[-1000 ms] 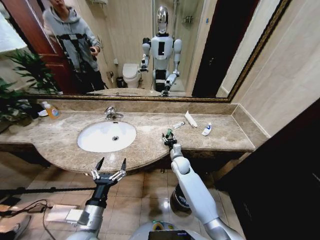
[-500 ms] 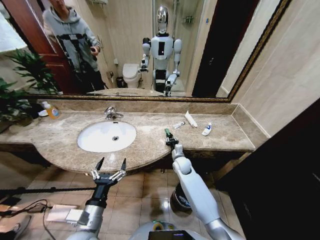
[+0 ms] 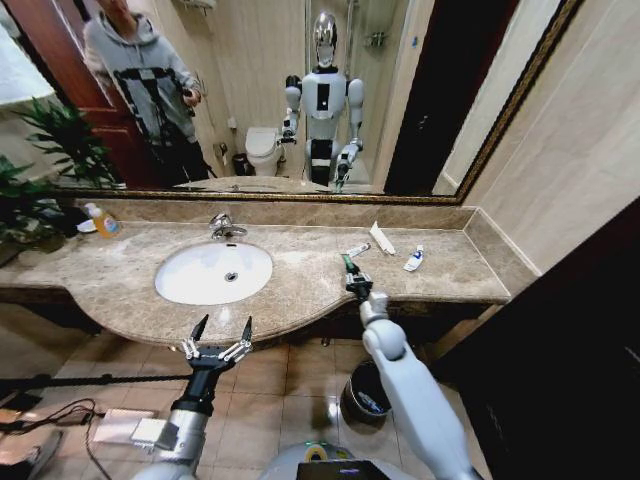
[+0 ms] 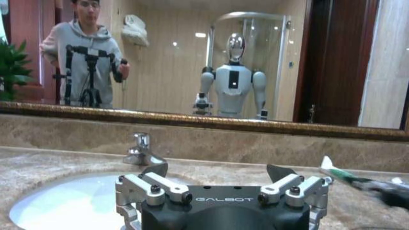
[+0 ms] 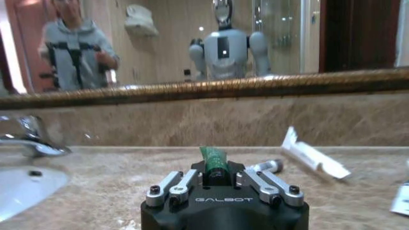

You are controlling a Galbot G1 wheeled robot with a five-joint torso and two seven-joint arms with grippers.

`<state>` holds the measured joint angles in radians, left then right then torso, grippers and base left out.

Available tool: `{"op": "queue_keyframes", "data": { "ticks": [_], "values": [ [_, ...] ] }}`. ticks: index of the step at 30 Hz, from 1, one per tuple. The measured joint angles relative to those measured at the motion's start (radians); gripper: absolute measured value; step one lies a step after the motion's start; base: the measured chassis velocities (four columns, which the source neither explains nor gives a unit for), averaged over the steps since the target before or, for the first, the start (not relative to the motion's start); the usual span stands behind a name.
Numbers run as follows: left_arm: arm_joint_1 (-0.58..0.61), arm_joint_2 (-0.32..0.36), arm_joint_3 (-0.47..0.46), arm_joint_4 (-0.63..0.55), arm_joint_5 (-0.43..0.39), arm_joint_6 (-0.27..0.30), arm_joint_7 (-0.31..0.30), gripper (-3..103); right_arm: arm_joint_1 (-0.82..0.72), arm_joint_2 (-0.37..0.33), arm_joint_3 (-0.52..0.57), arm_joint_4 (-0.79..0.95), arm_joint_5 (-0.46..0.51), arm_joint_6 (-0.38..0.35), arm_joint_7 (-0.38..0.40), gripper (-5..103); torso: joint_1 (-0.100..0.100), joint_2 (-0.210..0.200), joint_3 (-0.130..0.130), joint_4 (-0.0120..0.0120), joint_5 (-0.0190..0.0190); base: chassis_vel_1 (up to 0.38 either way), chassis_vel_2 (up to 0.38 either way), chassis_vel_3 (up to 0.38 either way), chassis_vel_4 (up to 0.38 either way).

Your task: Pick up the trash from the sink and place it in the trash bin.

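Carry to bin: green tube in hand

Right gripper [image 3: 352,279] is clamped on the green-and-black tube [image 5: 213,162], above the countertop [image 3: 120,270]. Trash bin [image 3: 362,392] sits below on the floor. You should swing clear of the counter edge before lowering. Left gripper [image 3: 217,338] idles, fingers spread, empty.

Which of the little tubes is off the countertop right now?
The green-and-black tube, clamped in the right end effector. The white tube, the small silvery one and the blue-marked one all lie flat on the countertop.
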<state>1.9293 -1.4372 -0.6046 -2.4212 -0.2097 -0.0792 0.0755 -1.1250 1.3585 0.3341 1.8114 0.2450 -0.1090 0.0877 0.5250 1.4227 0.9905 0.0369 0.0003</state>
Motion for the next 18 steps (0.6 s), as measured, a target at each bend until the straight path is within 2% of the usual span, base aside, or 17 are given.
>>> {"op": "queue_keyframes", "data": {
  "ticks": [2,5,12,15,18],
  "values": [
    [0.000,0.000,0.000,0.000,0.000,0.000,0.000,100,-0.114,-0.024,0.044,0.112,0.021,0.014,-0.029,21,0.000,0.000,0.000,-0.0003,-0.0002,0.000,0.000,0.000,0.000],
    [0.000,0.000,0.000,0.000,0.000,0.000,0.000,100,-0.173,-0.025,0.067,0.164,0.023,0.019,-0.032,21,0.000,0.000,0.000,-0.0002,-0.0002,0.000,0.000,0.000,0.000],
    [0.000,0.000,0.000,0.000,0.000,0.000,0.000,100,-0.359,0.035,0.137,0.279,-0.011,0.068,-0.030,21,0.000,0.000,0.000,-0.0001,-0.0001,0.000,0.000,0.000,0.000],
    [0.000,0.000,0.000,0.000,0.000,0.000,0.000,100,-0.462,0.079,0.161,0.300,-0.045,0.121,-0.014,21,0.000,0.000,0.000,-0.0002,-0.0002,0.000,0.000,0.000,0.000],
    [0.000,0.000,0.000,0.000,0.000,0.000,0.000,100,-0.516,0.090,0.170,0.300,-0.053,0.152,-0.002,21,0.000,0.000,0.000,-0.0002,-0.0002,0.000,0.000,0.000,0.000]
  ]
}}
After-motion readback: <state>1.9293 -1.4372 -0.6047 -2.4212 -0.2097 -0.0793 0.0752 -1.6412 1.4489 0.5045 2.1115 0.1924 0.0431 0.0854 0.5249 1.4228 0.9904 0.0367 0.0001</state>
